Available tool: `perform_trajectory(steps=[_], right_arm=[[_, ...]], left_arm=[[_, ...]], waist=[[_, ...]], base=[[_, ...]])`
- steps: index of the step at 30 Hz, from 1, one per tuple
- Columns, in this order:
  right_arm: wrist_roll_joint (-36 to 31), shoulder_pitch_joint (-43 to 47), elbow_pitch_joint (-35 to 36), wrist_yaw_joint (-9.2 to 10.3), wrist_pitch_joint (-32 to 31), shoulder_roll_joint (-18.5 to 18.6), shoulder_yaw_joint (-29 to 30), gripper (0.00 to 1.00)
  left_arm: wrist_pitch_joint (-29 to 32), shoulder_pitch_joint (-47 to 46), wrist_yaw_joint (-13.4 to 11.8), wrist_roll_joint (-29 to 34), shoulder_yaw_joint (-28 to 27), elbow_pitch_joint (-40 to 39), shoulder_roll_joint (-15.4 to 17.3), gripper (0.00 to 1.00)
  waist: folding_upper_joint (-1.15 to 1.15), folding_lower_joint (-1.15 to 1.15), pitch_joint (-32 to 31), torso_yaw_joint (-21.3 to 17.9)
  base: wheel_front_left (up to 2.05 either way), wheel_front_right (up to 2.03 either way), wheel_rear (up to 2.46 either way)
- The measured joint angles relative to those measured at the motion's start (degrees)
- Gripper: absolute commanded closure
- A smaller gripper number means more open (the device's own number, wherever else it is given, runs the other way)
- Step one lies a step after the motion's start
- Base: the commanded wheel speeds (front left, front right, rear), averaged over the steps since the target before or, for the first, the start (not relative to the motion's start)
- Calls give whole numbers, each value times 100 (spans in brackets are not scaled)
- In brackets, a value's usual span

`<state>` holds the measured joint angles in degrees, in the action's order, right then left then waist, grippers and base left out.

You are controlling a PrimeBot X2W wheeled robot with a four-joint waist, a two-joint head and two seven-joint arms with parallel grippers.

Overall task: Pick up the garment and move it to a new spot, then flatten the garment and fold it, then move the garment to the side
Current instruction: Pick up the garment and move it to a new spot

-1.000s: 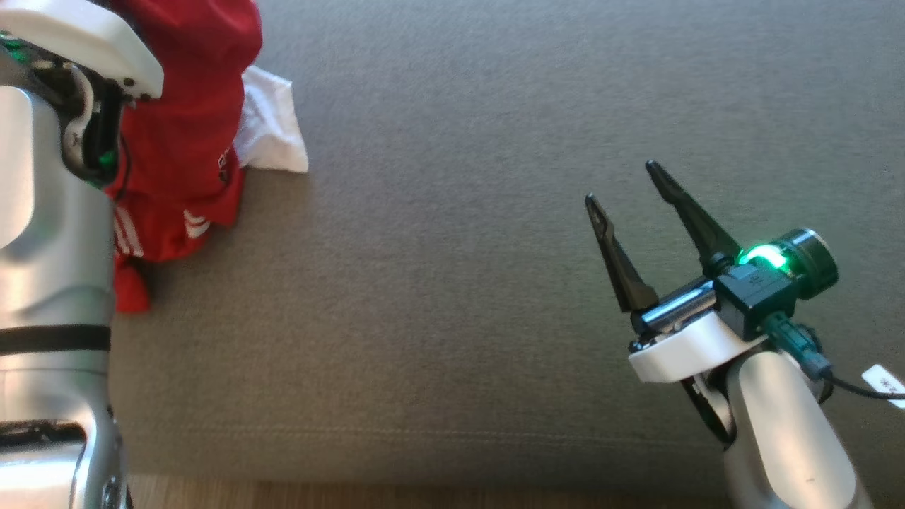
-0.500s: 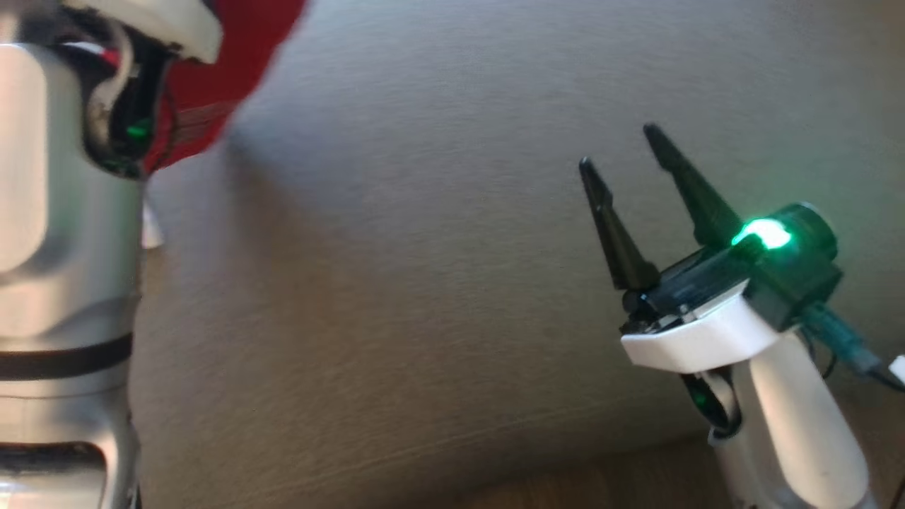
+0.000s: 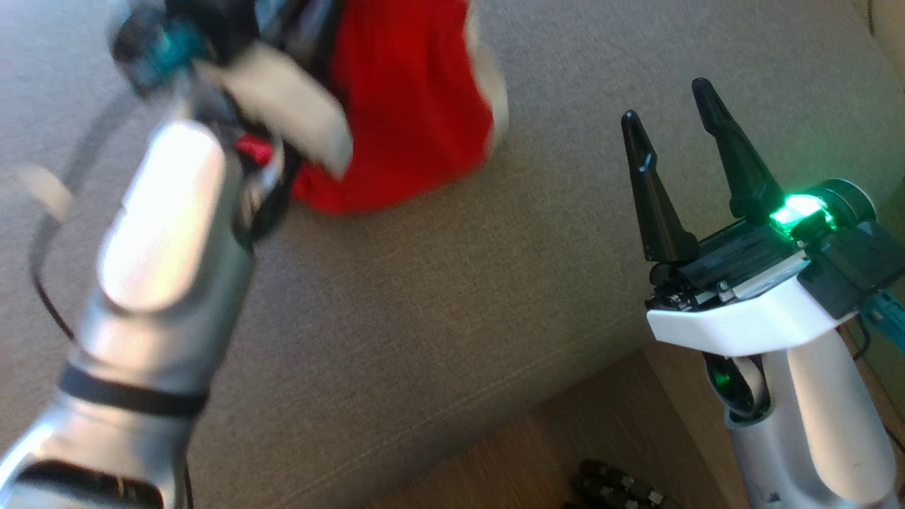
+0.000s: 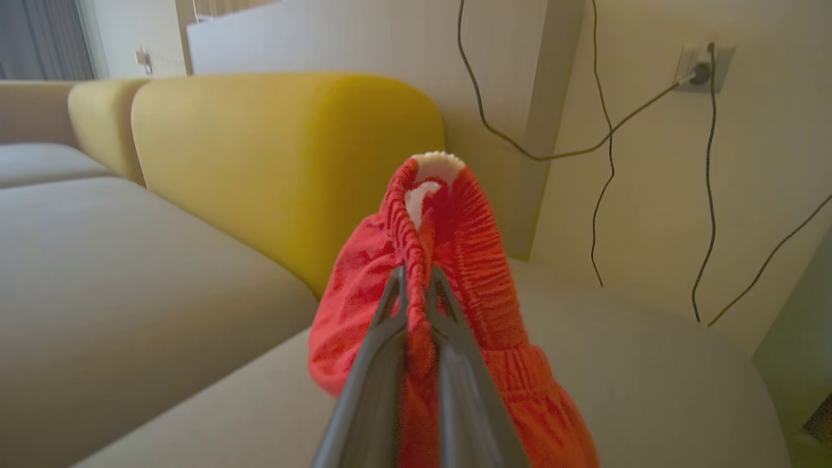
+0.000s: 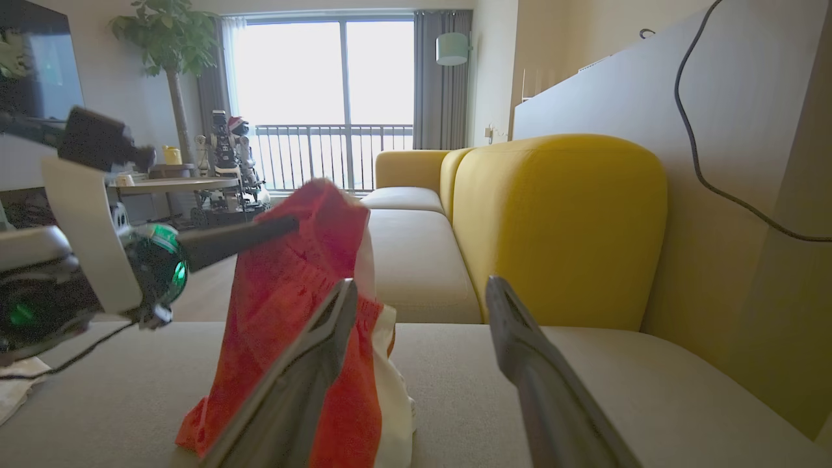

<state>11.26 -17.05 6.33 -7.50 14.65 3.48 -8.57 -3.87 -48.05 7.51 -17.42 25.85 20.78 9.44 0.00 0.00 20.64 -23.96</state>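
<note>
Jaws: left gripper (image 4: 417, 276) clenched on garment (image 4: 484, 260); right gripper (image 3: 666, 101) spread, empty.
Garment: hangs over sofa (image 3: 424, 318), lower end on its seat.
Risk: thin pinch could slip mid-carry; dragging cloth may bunch.

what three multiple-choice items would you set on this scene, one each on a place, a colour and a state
1. Where does the lower end of the red shorts rest?
A. on a wooden floor
B. on the grey sofa seat
C. on a table

2. What colour is the sofa backrest?
A. blue
B. black
C. yellow

3. How is the right gripper?
A. open and empty
B. shut on the shorts
C. shut on a cable

Answers:
1 B: in the right wrist view the cloth's bottom lies on the seat.
2 C: the backrest is plainly yellow.
3 A: its fingers stand apart with nothing between them; it is the left gripper that pinches the shorts.
</note>
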Motion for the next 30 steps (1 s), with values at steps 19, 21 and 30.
perform_trajectory(steps=[19, 21, 30], right_arm=[[-433, 166, -623, 0, 0, -12, -309, 0], [-482, 228, -689, 0, 0, -12, -290, 0], [-710, 797, -915, 0, -1, -18, 148, 0]], left_arm=[[-1044, 1369, -780, -294, -335, 1031, -604, 0], [-1044, 1537, -848, -216, -403, 765, -612, 0], [-1078, 3612, -960, -16, -1010, -951, -626, 0]], waist=[[0, 0, -463, 872], [0, 0, -533, 966], [0, 0, -1144, 1836]], base=[[0, 0, 0], [0, 0, 0], [0, 0, 0]])
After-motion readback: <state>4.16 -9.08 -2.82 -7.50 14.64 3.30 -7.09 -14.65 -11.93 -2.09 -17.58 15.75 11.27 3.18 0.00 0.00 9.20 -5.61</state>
